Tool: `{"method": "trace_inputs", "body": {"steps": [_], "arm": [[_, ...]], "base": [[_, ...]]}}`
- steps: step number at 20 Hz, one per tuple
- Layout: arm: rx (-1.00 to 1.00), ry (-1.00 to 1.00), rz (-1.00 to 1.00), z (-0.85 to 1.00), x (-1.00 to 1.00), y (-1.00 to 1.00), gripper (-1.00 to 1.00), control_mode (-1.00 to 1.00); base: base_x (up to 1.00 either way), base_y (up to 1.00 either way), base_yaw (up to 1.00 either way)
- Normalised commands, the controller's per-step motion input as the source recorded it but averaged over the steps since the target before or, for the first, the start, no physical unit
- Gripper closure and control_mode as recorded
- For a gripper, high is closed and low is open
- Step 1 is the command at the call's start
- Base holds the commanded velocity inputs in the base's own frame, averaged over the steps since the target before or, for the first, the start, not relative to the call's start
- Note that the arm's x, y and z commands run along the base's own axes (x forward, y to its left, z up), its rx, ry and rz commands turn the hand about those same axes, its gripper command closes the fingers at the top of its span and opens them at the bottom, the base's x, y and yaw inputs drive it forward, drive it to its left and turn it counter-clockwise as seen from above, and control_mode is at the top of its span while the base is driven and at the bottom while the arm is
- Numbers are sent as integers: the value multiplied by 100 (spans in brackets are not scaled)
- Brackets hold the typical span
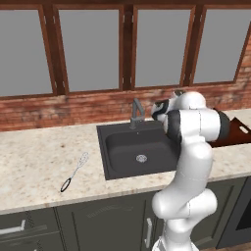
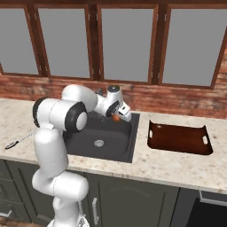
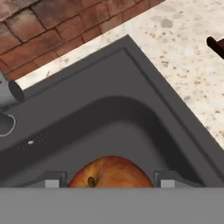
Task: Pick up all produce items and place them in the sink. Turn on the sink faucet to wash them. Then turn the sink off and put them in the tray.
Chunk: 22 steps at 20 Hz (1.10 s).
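My gripper (image 2: 118,116) is shut on the produce item, a round red-orange apple (image 2: 116,118), and holds it above the back right corner of the black sink (image 2: 116,142). In the hand view the apple (image 3: 111,172) sits between the two fingertips (image 3: 52,182), with the sink's corner (image 3: 131,109) below. The silver drain (image 1: 141,158) lies bare in the basin (image 1: 120,147). The dark grey faucet (image 1: 136,113) stands at the back rim, left of the hand. The reddish-brown tray (image 2: 179,138) lies on the counter right of the sink with nothing in it.
A wire whisk with a black handle (image 1: 75,172) lies on the speckled counter left of the sink. A brick wall and windows run behind the counter. Dark cabinet doors are below the counter's front edge.
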Motion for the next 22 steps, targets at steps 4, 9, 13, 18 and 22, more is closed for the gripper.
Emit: {"method": "trace_inputs", "body": {"steps": [4, 9, 13, 18, 22], "arm": [[0, 0, -11, 67, -27, -34, 100, -100], [0, 0, -12, 50, -13, -42, 100, -100], [-1, 0, -13, 25, -1, -58, 100, -100], [0, 4, -17, 1, -7, -70, 100, -100], [0, 5, -16, 0, -19, -67, 100, -100]], "base": [[0, 0, 0], [0, 0, 0], [0, 0, 0], [0, 0, 0], [0, 0, 0]]}}
